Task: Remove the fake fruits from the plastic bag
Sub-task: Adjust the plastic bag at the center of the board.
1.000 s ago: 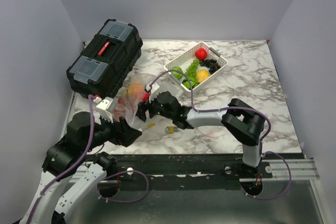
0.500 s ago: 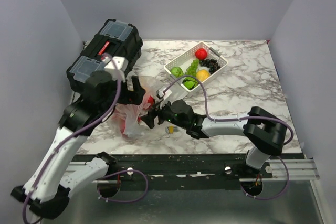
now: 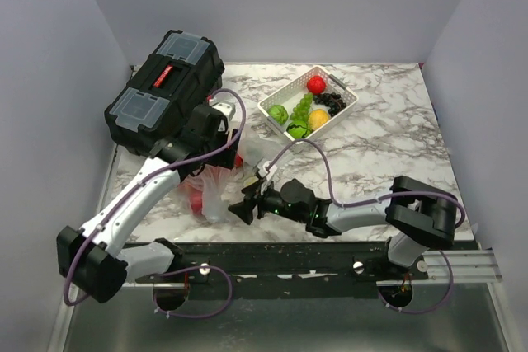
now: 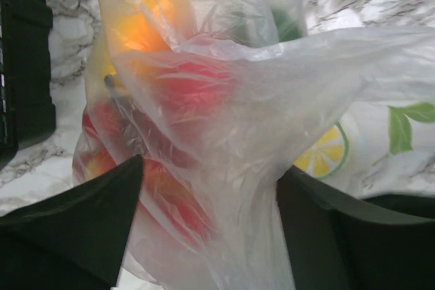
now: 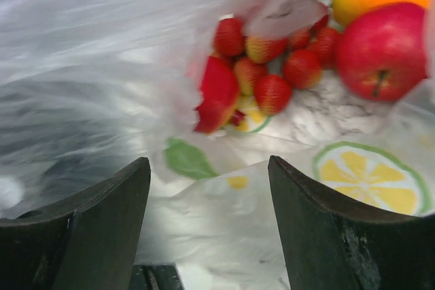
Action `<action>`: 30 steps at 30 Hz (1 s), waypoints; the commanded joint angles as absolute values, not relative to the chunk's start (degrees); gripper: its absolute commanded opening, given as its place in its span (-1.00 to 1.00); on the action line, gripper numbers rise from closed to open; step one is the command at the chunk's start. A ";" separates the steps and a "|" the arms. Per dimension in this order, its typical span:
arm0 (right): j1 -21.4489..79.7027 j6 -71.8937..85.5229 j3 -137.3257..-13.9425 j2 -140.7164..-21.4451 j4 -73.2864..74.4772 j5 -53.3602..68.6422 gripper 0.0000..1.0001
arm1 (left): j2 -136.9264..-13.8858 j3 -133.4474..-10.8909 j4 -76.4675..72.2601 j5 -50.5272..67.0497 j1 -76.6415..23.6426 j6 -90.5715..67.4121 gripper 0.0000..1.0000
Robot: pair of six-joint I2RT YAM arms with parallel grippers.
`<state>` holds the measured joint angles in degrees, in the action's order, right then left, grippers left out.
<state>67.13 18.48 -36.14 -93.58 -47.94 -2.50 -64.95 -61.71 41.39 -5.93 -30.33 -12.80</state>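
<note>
Claws first: our left gripper (image 3: pixel 230 136) has its two dark fingers spread wide, with bunched film of the plastic bag (image 3: pixel 213 189) filling the gap, though we cannot tell whether they press on it. Our right gripper (image 3: pixel 241 208) stands just as wide and has hold of nothing.

From above we see the left arm stretched long from its base toward the black toolbox (image 3: pixel 165 88), wrist bent down over the bag. The right arm lies folded low along the near edge of the marble table (image 3: pixel 388 154), its claw pointing left at the bag's near side. The bag sits crumpled between toolbox and right gripper, thin, clear and crinkly. Behind it is a white slotted basket (image 3: pixel 344 103).

Only the wrist views show us what the bag holds. The right one finds a glossy red apple (image 5: pixel 384 52) beside a cluster of strawberries (image 5: pixel 272 89) under the film. The left one gives only orange and red glows through the folds.
</note>
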 commanded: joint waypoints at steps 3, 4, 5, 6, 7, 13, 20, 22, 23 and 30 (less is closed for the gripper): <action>76.10 7.49 -40.37 -96.11 -45.72 -10.18 0.46 | -72.68 -63.73 39.67 -13.21 -29.89 -10.11 -0.08; 77.69 5.75 -41.32 -97.33 -44.72 -12.00 0.46 | -74.00 -64.58 40.32 -13.24 -29.73 -10.27 -0.19; 78.83 4.12 -42.04 -98.92 -44.07 -14.24 0.46 | -74.88 -65.19 40.53 -13.11 -29.55 -10.28 -0.32; 80.00 3.05 -42.95 -100.80 -43.09 -15.96 0.46 | -75.33 -65.54 40.18 -12.89 -29.38 -10.27 -0.54; 80.80 2.61 -43.67 -102.42 -42.13 -17.16 0.46 | -75.70 -66.06 40.29 -12.63 -29.27 -10.07 -0.82; 82.04 3.25 -47.32 -109.65 -38.38 -22.92 0.47 | -73.29 -69.61 39.80 -9.38 -28.59 -8.34 -1.00; 82.02 6.88 -44.31 -98.56 -37.18 -23.58 0.59 | -62.86 -60.84 32.63 -0.17 -28.39 -6.57 -1.00; 82.00 7.80 -43.30 -95.00 -36.56 -23.79 0.66 | -60.25 -58.54 31.29 -0.05 -28.39 -6.51 -1.00; 81.99 8.35 -43.11 -93.40 -36.02 -23.60 0.70 | -59.39 -57.66 30.78 -0.03 -28.39 -6.57 -1.00; 81.13 9.63 -43.86 -88.61 -35.70 -26.86 0.67 | -57.27 -54.22 28.05 2.55 -28.36 -7.14 -1.00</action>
<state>81.76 7.99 -43.86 -89.14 -37.01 -22.50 -57.84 -55.66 31.88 -0.40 -28.51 -7.51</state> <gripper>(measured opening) 0.866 0.006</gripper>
